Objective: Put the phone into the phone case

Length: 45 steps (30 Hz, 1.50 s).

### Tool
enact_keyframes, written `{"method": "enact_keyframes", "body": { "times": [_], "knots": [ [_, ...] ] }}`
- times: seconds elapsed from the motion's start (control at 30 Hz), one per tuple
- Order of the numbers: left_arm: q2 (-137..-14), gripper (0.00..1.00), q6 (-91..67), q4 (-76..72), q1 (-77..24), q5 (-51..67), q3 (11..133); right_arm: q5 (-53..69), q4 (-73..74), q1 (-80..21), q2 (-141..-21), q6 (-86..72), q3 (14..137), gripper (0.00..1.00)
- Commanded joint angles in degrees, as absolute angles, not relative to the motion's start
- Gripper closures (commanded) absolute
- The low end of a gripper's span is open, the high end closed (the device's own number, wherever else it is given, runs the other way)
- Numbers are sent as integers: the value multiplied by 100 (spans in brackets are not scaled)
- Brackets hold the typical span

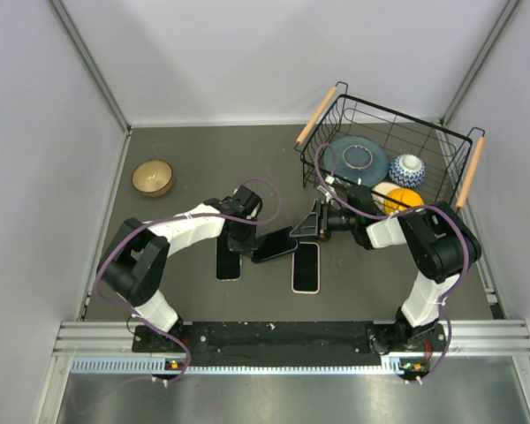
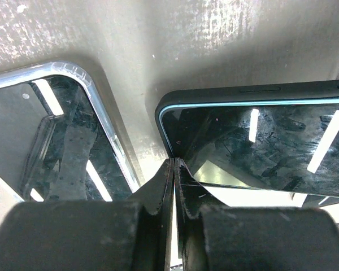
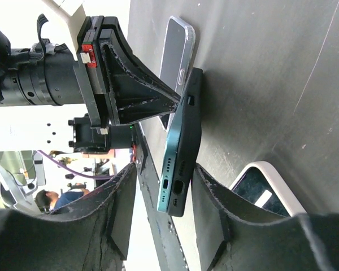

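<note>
Left end effector (image 2: 174, 165) has its two fingers pressed together, and the closed tip sits against a corner of the phone, while the right end effector (image 3: 165, 186) stands with its fingers spread to either side of the phone's other end, a clear gap showing on at least one side. Both arms reach in toward the middle of the dark table (image 1: 194, 150), meeting from left and right. At the far right corner sits a wire basket (image 1: 442, 146) with wooden handles, holding a blue plate (image 1: 358, 161), a small blue-and-white bowl (image 1: 408, 168) and something round and orange (image 1: 403, 200). A wooden bowl (image 1: 153, 177) rests by itself well off at the far left. The phone (image 3: 178, 164), teal along its edge, lies at the middle of the table between the two end effectors, tilted so that the end at the right fingers is lifted while the other end stays down. That lower end is seated in the black phone case (image 3: 193, 96); the teal end is bare. Just beside it on the left lies a silver-edged handset (image 2: 104, 121), flat on the table, and just to the right of it a white-rimmed handset (image 3: 265, 195), also flat.
</note>
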<state>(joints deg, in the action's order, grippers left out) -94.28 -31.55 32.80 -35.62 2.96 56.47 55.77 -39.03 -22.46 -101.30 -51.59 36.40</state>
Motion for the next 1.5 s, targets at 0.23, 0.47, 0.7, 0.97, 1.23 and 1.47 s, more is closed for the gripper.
{"method": "enact_keyframes", "body": {
  "times": [0.23, 0.47, 0.7, 0.97, 1.23, 1.47],
  "knots": [
    [-9492, 95, -3103, 3164, -3542, 255, 5862, 5458, -3244, -2320, -9747, -4668, 3928, 92],
    [-9317, 94, -3129, 3251, -3533, 238, 5923, 4738, -1838, -2347, -9247, -3850, 4052, 100],
    [-8737, 59, -3260, 3612, -3516, 114, 6135, 4377, -2757, -2276, -8895, -4753, 3464, 100],
    [-7437, 30, -4042, 2366, -3481, 1221, 4985, 4272, -5175, -2276, -8745, -6362, 2629, 100],
    [-6549, 20, -5095, 1136, -3489, 1608, 4001, 3877, -5950, -2268, -8122, -7092, 2250, 100],
    [-6223, 19, -5695, -394, -3489, 1592, 3341, 3779, -6458, -2276, -7612, -7619, 1952, 100]
  ]
}}
